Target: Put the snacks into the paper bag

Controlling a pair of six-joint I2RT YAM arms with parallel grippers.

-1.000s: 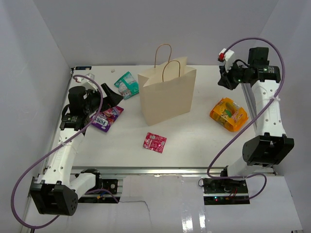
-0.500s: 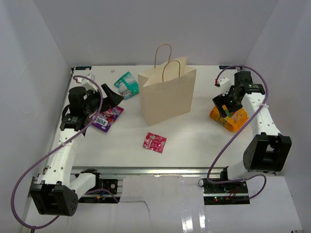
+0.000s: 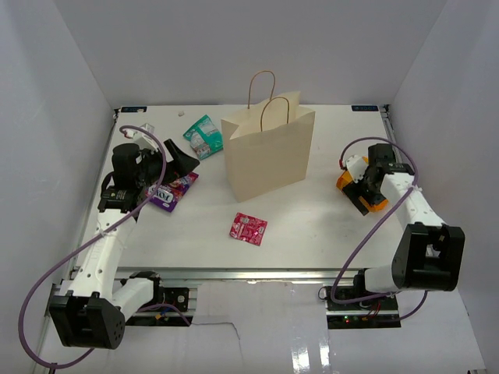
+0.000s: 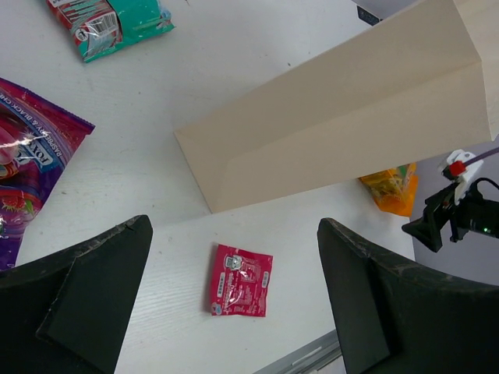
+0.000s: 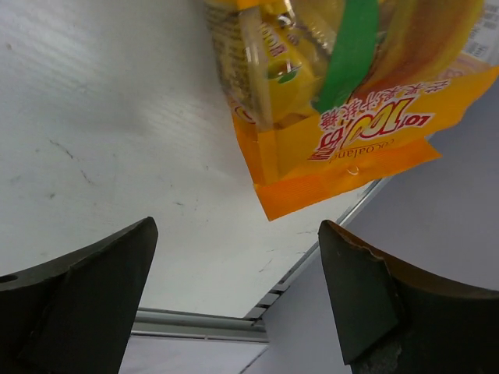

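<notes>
Logging: we see right fingers [image 5: 374,304] spread wide, empty, over the orange-yellow pouch [image 5: 312,117] at 3 o'clock of the paper bag [image 3: 269,156] — left fingers [image 4: 86,296] likewise wide, empty, beside the purple packet [image 4: 23,171] at 9 o'clock.

A white tabletop [image 3: 312,226] filled the middle of the top view. Its surface was matte, with a faint grain and a few thin scratches that showed close up in the right wrist view. 3 plain pale grey walls closed it in: the back wall [image 3: 234,47] at 12 o'clock, the left wall [image 3: 39,117] at 9 o'clock and the right wall [image 3: 460,93] at 3 o'clock. A small dark bracket [image 3: 132,109] sat in the far corner at 11 o'clock, and a second bracket [image 3: 365,107] at 1 o'clock. An aluminium rail [image 3: 249,274] ran along the near edge at 6 o'clock. Below it lay a glossy white surface [image 3: 257,343] with a bright glare. The light was soft and even, and the shadows were faint.
</notes>
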